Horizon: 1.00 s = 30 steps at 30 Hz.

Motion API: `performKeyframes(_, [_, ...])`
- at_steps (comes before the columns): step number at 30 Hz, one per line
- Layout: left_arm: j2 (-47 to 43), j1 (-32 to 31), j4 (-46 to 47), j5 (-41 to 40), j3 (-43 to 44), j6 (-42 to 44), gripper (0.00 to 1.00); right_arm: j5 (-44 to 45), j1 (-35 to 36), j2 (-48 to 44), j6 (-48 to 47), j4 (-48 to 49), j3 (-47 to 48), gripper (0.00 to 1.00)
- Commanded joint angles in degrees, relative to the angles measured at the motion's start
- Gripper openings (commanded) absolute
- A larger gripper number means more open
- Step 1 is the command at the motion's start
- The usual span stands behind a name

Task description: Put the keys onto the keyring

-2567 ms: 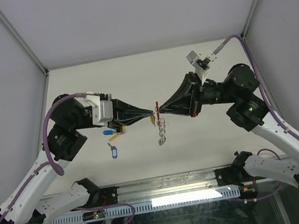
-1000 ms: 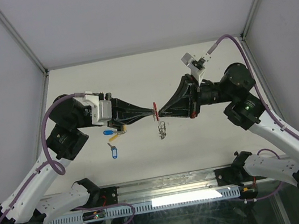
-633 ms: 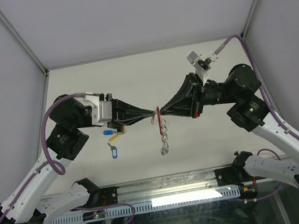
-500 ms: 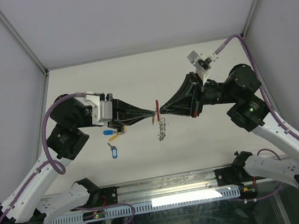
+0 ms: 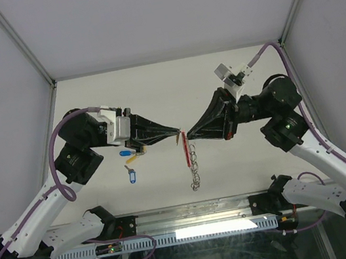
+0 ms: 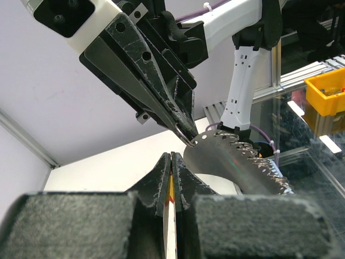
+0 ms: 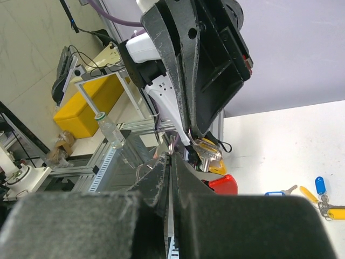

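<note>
The left gripper (image 5: 177, 131) is clamped shut on a small silver-grey metal key with a yellow plastic tag (image 5: 175, 140). It presents the key tip to tip with the right gripper (image 5: 188, 133). The right jaws are pinched closed on the top of the keyring, a grey crescent joined to a silvery beaded chain (image 5: 184, 154). Both are held above the white table (image 5: 152, 86), and the crescent and chain dangle toward 6 o'clock, probably so the loop hangs free for threading. The remaining blue- and yellow-tagged keys (image 5: 128, 153) lie on the table at about 8 o'clock from the meeting tips, apparently waiting their turn.
</note>
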Motion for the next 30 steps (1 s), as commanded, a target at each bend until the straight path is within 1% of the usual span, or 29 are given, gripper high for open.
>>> performKeyframes(1, [0.13,-0.75,1.89,0.44,0.40,-0.75,0.00,-0.60,-0.04,0.33,-0.90,1.56,0.93,0.00])
performKeyframes(11, [0.65,-0.75,1.84,1.82,0.69,-1.08,0.00,1.03,-0.03,1.81,-1.44,0.46,1.62,0.00])
performKeyframes(30, [0.79,-0.73,2.06,2.29,0.53,-1.26,0.00,3.59,-0.05,1.07,-3.11,-2.60,1.42,0.00])
